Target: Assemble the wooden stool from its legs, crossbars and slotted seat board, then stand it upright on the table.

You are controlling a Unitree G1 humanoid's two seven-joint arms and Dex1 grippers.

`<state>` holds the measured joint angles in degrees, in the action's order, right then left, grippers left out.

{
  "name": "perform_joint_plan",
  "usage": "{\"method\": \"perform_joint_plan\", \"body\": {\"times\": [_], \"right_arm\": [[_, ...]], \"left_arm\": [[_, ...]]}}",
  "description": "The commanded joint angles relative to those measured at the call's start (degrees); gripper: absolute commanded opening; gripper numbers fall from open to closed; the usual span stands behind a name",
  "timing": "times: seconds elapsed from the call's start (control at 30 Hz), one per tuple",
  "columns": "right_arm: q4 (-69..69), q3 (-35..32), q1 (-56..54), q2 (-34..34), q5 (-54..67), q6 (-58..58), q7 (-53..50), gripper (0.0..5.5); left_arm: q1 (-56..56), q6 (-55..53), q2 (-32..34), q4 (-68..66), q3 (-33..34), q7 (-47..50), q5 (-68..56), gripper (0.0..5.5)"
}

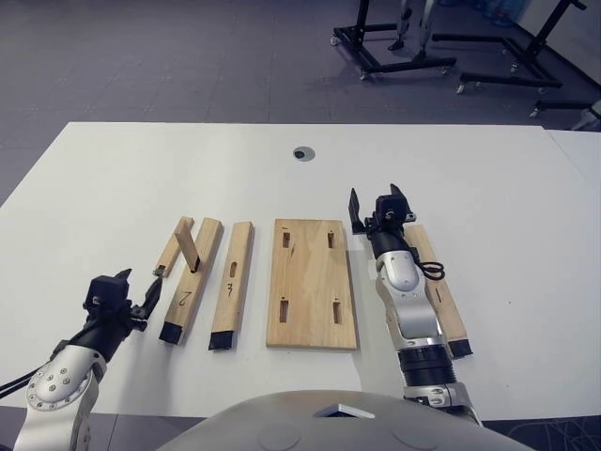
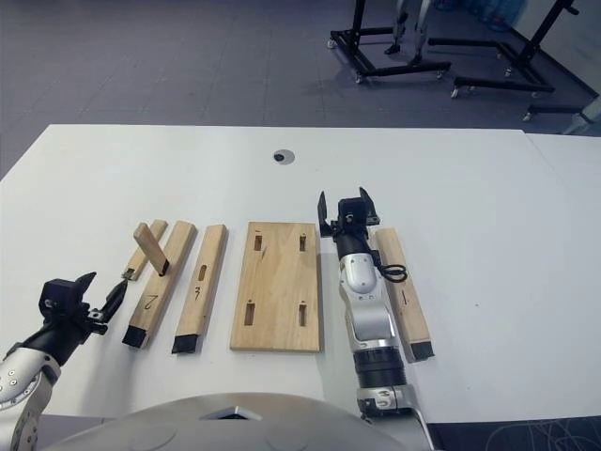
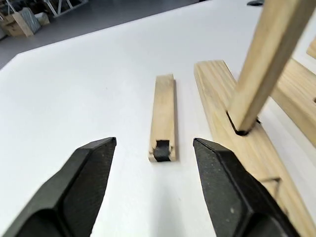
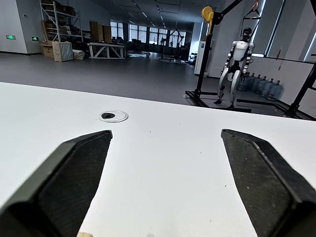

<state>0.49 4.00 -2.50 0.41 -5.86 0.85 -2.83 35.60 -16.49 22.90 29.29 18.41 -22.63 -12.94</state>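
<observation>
The slotted seat board (image 1: 312, 283) lies flat in the middle of the white table (image 1: 113, 178). To its left lie two legs, marked 3 (image 1: 233, 282) and 2 (image 1: 192, 278). A short crossbar (image 1: 188, 244) stands tilted in the slot of leg 2. Another crossbar (image 1: 173, 246) lies flat at the far left, also the crossbar (image 3: 163, 116). My left gripper (image 1: 141, 287) is open just short of that crossbar's near end. Right of the board lies another leg (image 1: 441, 291), partly under my right arm. My right gripper (image 1: 377, 205) is open and holds nothing, at the board's far right corner.
A round cable grommet (image 1: 302, 153) sits in the table beyond the board. Black wheeled frames (image 1: 441, 47) stand on the floor past the table's far edge. Bare table stretches far left, far right and beyond the parts.
</observation>
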Motion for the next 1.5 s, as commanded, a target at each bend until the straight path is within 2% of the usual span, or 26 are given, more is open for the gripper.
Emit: {"method": "perform_joint_plan", "body": {"times": [0.03,0.07,0.3,0.63,0.8,1.2,1.33,1.5], "right_arm": [[-1.81,1.02,1.24,-0.2,-0.9,1.58,0.41,4.08],[-2.17,1.36,1.51,-0.38,-1.13,1.59,0.75,4.08],[-3.63,1.96,1.22,-1.55,-1.15,2.79,2.5,4.08],[-4.0,1.58,-0.93,-1.46,0.93,3.27,4.5,4.08],[-4.43,0.95,-1.75,-1.14,2.2,3.77,4.76,4.08],[-4.09,0.33,-1.94,-0.93,2.81,3.35,4.4,4.08],[-3.95,0.35,-1.89,-0.48,2.7,3.11,3.96,4.08],[-3.52,-0.04,-2.28,-0.61,2.56,2.68,3.69,4.08]], "left_arm": [[-1.41,-4.03,0.88,4.12,-2.8,-2.04,-2.35,3.71],[-1.82,-5.86,1.3,5.89,-3.95,-2.3,-2.73,3.87],[-3.1,-17.13,2.76,10.69,-7.73,0.24,-1.34,3.87],[-3.49,-20.81,3.13,8.8,-11.46,1.74,1.9,3.87],[-3.67,-24.74,1.93,6.88,-10.84,3.3,1.64,3.87],[-5.48,-26.57,1.84,2.14,-10.43,3.15,0.61,2.05],[-6.37,-26.87,2.18,1.49,-10.52,2.82,0.25,2.03],[-11.35,-21.93,0.85,-0.43,-8.68,0.63,-2.86,2.03]]}}
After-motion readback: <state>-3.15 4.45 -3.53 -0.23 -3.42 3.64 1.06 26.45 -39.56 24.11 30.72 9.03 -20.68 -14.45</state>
